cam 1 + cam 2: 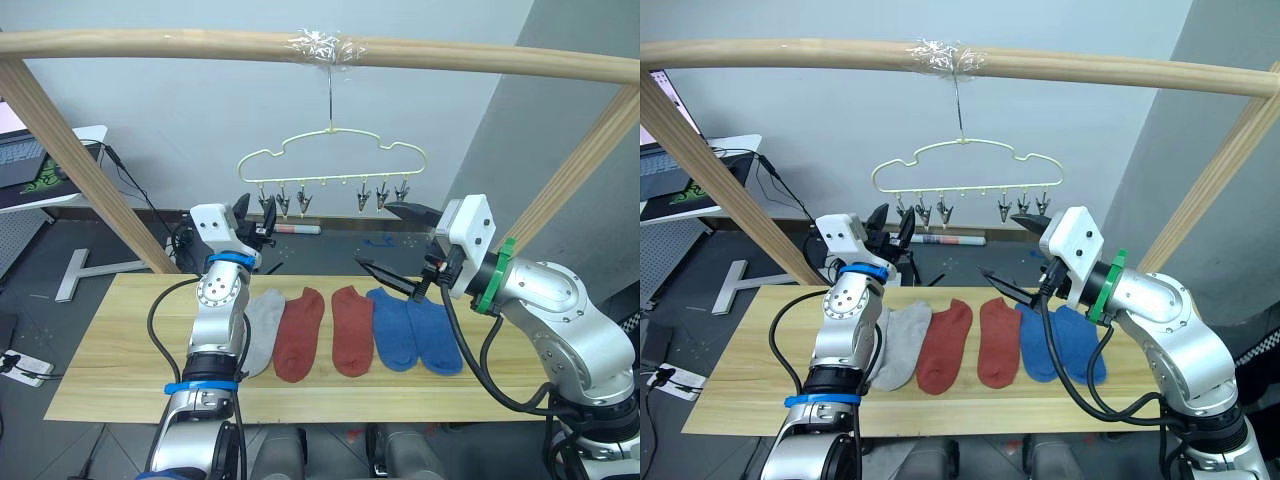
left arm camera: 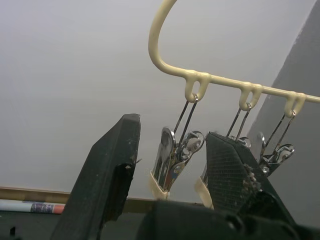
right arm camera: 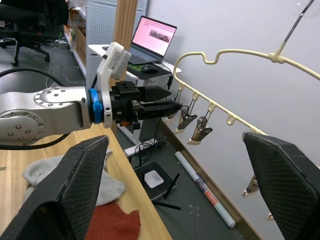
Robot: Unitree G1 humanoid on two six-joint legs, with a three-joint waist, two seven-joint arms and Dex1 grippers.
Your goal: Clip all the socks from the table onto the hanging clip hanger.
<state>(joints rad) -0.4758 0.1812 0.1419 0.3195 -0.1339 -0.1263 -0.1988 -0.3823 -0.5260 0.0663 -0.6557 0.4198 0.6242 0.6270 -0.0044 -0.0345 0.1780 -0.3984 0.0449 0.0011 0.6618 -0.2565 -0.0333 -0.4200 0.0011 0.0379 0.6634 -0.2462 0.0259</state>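
Several socks lie side by side on the table point(image 1: 110, 350): two light grey socks point(image 1: 264, 322) partly behind my left arm, two rust red socks point(image 1: 300, 335) point(image 1: 352, 330) and two blue socks point(image 1: 392, 328) point(image 1: 436, 338). The pale yellow clip hanger point(image 1: 330, 158) hangs from the top pole with bare metal clips point(image 1: 283, 200). My left gripper point(image 1: 255, 225) is raised and open, its fingers point(image 2: 107, 180) on either side of the hanger's end clip point(image 2: 172, 160). My right gripper point(image 1: 396, 243) hovers wide open and holding nothing above the blue socks, in front of the right-hand clips.
A round wooden pole frame point(image 1: 150, 42) spans overhead, with slanted legs point(image 1: 90, 170) at both sides. A laptop point(image 3: 155, 35) sits on a white side table to the left. A marker-like tube point(image 1: 297, 229) and cables lie on the floor behind the table.
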